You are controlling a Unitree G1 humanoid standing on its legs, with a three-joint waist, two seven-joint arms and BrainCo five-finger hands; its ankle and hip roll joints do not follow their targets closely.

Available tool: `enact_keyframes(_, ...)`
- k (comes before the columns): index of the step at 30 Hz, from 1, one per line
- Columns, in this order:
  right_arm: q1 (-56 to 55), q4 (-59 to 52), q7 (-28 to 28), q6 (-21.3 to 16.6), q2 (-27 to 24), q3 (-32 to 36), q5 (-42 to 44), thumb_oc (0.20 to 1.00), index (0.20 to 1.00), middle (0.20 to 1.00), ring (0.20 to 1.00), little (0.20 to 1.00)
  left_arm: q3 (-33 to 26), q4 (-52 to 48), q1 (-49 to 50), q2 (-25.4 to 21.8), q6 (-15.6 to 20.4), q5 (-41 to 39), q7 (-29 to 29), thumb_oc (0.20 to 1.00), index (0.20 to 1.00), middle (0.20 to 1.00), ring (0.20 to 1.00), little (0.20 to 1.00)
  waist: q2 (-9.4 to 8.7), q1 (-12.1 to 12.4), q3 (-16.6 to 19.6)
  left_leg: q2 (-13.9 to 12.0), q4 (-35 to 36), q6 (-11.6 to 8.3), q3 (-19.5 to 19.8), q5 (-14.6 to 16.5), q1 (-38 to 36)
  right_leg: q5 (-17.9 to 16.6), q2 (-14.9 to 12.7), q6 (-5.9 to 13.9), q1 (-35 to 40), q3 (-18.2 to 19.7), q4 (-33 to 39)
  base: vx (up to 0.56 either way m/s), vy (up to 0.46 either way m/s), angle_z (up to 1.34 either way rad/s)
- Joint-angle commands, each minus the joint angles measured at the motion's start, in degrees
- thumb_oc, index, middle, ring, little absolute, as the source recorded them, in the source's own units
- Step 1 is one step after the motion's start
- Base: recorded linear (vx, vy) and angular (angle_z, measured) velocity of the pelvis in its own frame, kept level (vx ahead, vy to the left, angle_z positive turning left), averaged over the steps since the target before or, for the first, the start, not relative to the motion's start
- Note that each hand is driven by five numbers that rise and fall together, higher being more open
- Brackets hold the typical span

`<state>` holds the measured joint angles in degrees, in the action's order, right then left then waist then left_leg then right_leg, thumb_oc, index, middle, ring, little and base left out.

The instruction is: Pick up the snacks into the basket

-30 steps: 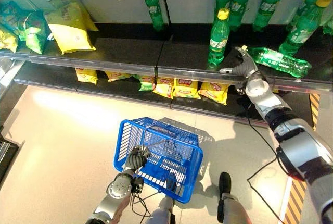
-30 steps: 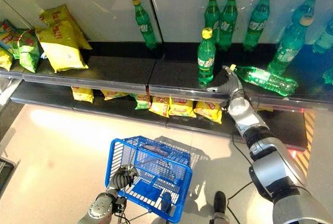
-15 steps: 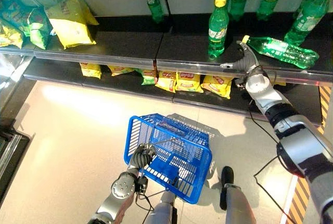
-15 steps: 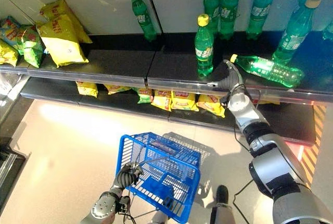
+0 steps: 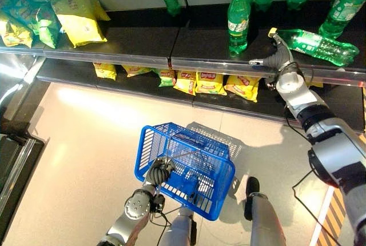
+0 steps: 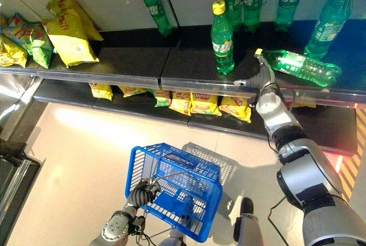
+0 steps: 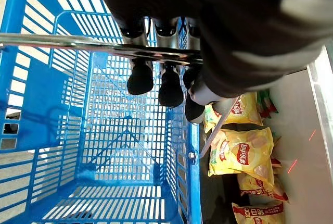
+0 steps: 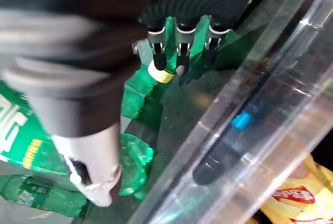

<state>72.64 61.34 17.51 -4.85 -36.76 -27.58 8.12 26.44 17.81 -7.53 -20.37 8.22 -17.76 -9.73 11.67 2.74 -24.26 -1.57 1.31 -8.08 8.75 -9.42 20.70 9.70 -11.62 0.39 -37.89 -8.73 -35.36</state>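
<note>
Where the lower shelf (image 5: 143, 83) runs under the upper one, the snacks lie in a row: small yellow packets (image 5: 209, 82) with red marks, side by side along its front, with one greenish packet (image 5: 166, 76) among them. None of them is in a hand or in the basket (image 5: 186, 169). The blue basket hangs over the pale floor (image 5: 86, 143), well apart from the shelf, and through its mesh nothing can be made out inside it. The left hand (image 5: 158, 170) has its fingers (image 7: 140, 75) curled round the basket's metal handle (image 7: 93, 44), holding it up from the side nearest the robot.

On the upper shelf (image 5: 143, 43), larger yellow and green snack bags (image 5: 77, 20) lean against the back wall at the robot's left. Toward the right stand green bottles; one upright bottle with a yellow cap (image 5: 238, 18) is near the front edge. Just beside it lies a green bottle on its side (image 5: 317, 46), its yellow cap toward the right hand (image 5: 278, 62). That hand rests at the shelf's front edge, fingers (image 8: 179, 44) straight and spread narrowly, tips close by the lying bottle's cap; whether they touch it I cannot tell. It holds nothing. A clear strip (image 8: 244, 109) runs along the shelf edge below the hand.
</note>
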Motion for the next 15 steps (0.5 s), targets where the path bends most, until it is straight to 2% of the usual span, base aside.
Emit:
enact_keyframes(1, 8.0, -2.0, 1.8, -3.8, -3.5, -2.8, 1.4, 1.0, 1.0, 1.0, 1.0, 1.0, 1.8, -8.2, -2.2, -3.4, 5.4, -0.3, 0.0, 0.2, 0.2, 0.2, 0.2, 0.2, -0.79, 1.7, -1.2, 1.6, 1.6, 1.76, 1.7, 1.4, -1.3, 1.6, -1.5, 6.01, 6.5, -0.8, 4.2, 0.0, -0.039, 0.11)
enact_keyframes(15, 7.7, -5.4, 2.9, -4.3, -4.9, -2.1, 2.5, 1.0, 1.0, 1.0, 1.0, 1.0, 4.3, -7.6, -2.5, -4.4, 5.0, 0.3, 0.7, 0.2, 0.2, 0.2, 0.2, 0.2, -1.17, 2.9, -1.5, 2.6, 0.6, 1.93, 5.3, 1.6, -1.0, 2.8, -2.9, 5.91, 8.0, -3.3, 2.9, 0.01, -0.028, 0.16)
